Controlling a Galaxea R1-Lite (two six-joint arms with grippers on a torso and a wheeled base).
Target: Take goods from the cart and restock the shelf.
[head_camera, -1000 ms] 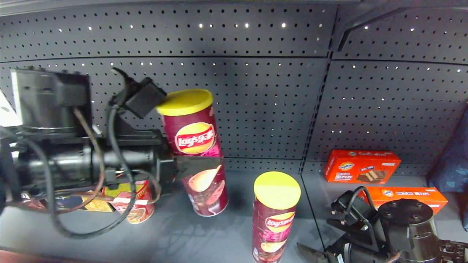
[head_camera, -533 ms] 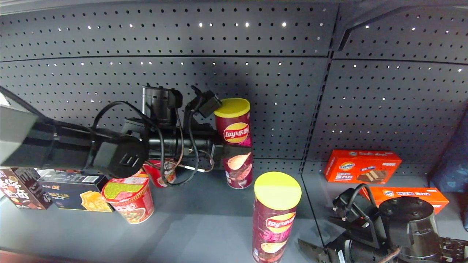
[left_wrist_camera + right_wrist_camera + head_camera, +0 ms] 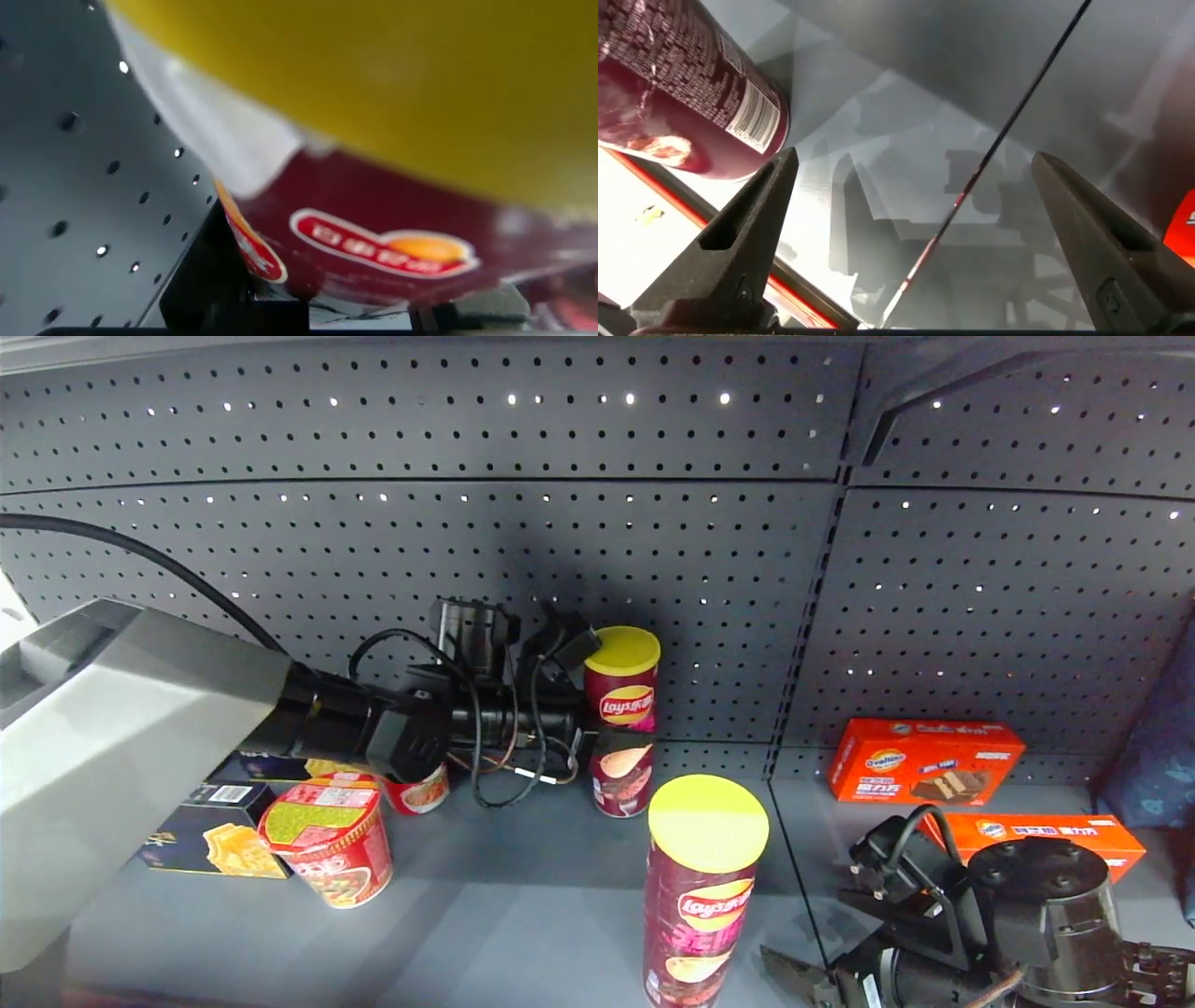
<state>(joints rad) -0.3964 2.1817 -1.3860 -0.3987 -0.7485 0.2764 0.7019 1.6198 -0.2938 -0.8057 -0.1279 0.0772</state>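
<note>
My left claw (image 3: 590, 735) is clamped across the middle of a chip can (image 3: 624, 705), upright at the centre of the head view close to the pegboard (image 3: 709, 569). I judge this is so it stands deep on the shelf (image 3: 523, 915) behind the 2nd can (image 3: 702, 896); whether its base touches I cannot tell. That arm stretches level from the left edge, while my right claw (image 3: 915, 252) hangs wide and empty at lower right.

head: fwd/down, shelf (image 3: 523, 915) | L wrist: tight, rear can (image 3: 374, 252) | R wrist: low, front can (image 3: 673, 75) | head shares those 2
</note>
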